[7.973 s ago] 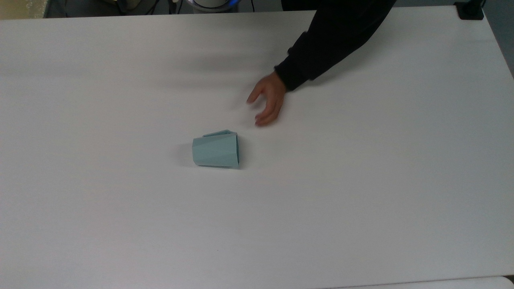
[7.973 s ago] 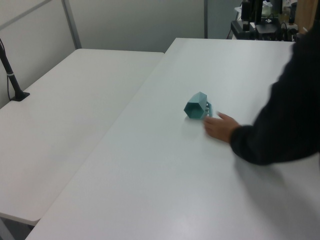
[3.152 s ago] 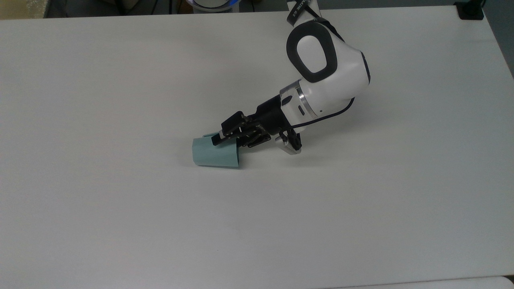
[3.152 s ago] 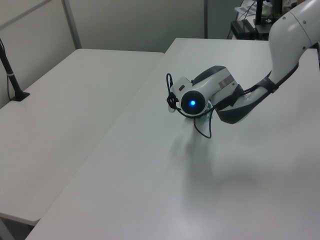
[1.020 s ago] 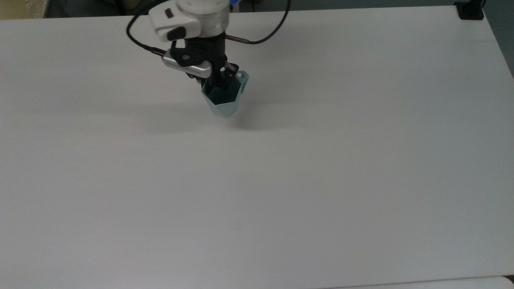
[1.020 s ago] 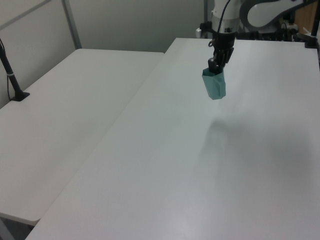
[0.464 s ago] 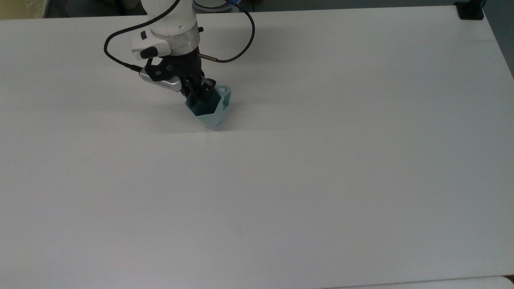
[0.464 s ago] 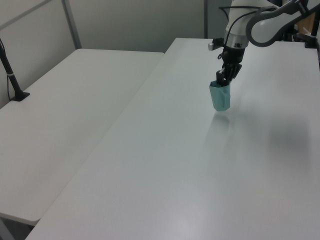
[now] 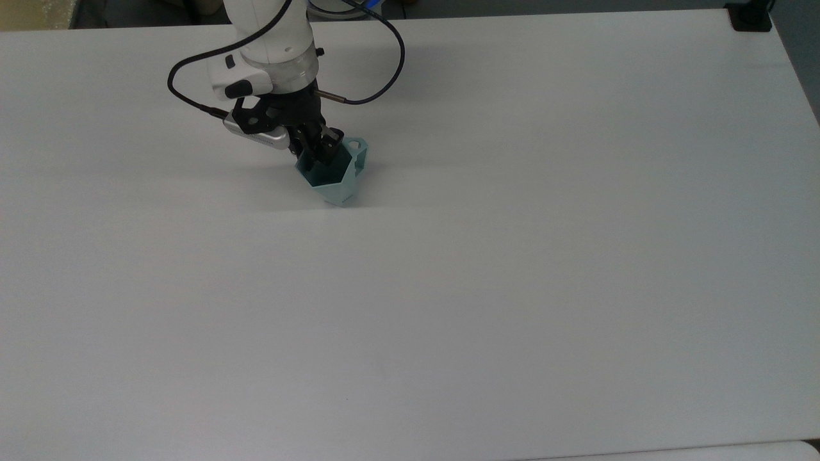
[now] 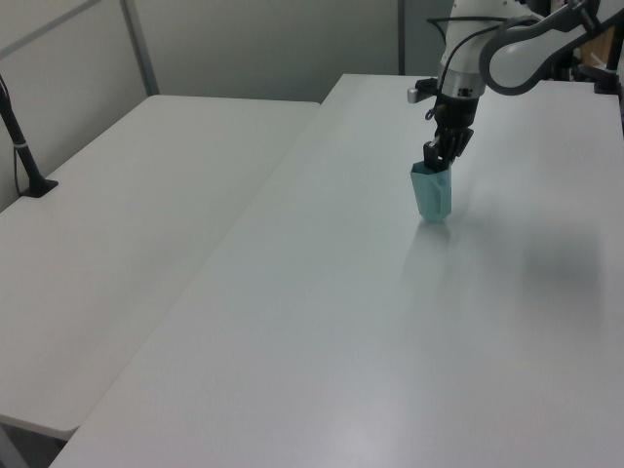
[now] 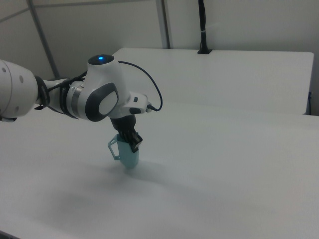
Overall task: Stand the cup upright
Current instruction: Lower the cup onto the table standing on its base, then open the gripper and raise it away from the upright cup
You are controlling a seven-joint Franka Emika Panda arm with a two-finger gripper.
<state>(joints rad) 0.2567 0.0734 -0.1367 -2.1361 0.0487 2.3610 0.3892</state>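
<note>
— Where is the cup point(image 10: 432, 195) standing?
— On the white table point(image 10: 370, 322), in its far half, a little left of the middle in the top view. Its narrow base is down and its mouth is up.
— And the gripper point(image 10: 436, 161)?
— It comes from above and is closed on the cup's rim.

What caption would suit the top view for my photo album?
Robot gripper pinches the rim of a teal cup, mouth up, on a white table.
</note>
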